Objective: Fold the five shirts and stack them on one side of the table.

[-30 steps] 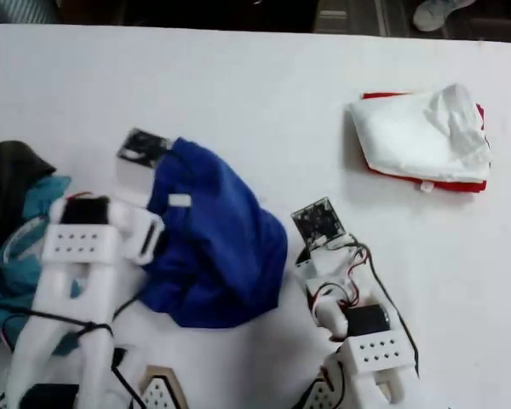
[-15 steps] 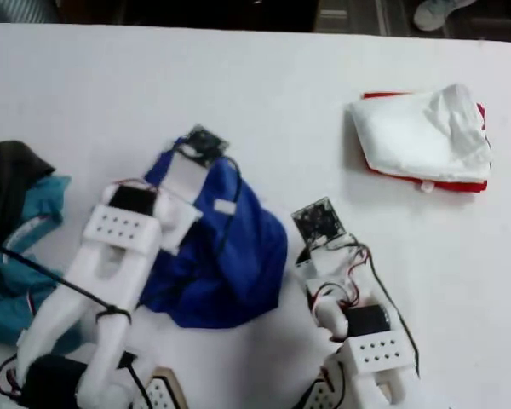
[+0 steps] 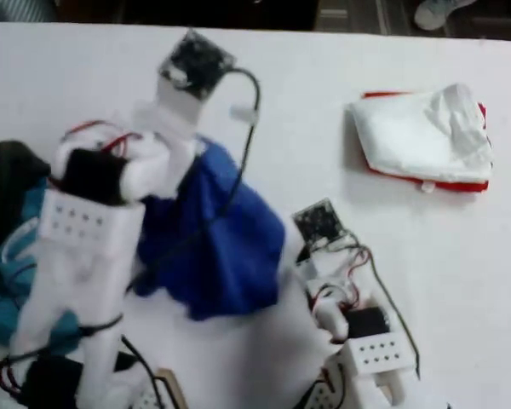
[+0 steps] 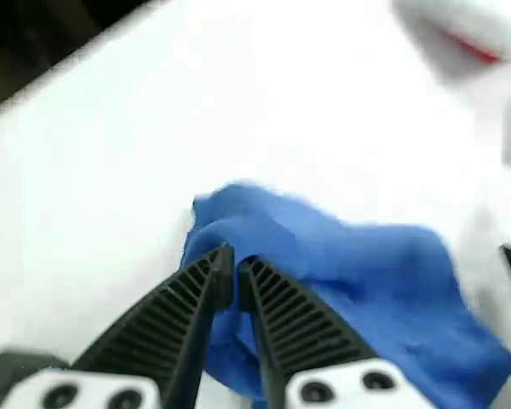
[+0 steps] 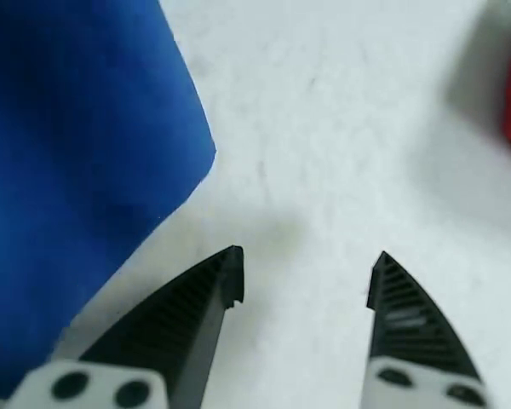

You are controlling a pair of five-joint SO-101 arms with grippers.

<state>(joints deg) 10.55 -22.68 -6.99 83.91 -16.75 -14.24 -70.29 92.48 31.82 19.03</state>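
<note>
Left pincer (image 4: 235,271): jaws together, clamped on blue shirt (image 4: 358,264) edge; cloth trails beneath. Right pincer (image 5: 305,274): jaws apart, shirt just beside. Fabric likely soft, light, limp; grip at corner or hem.

This is looking like a robotics lab or workshop: a white table (image 3: 324,68) is carrying two printed arms (image 3: 77,247) trailing bare wires (image 3: 345,277) (camera boards (image 3: 321,223) exposed), dark floor (image 3: 196,10) showing along the top edge.
</note>
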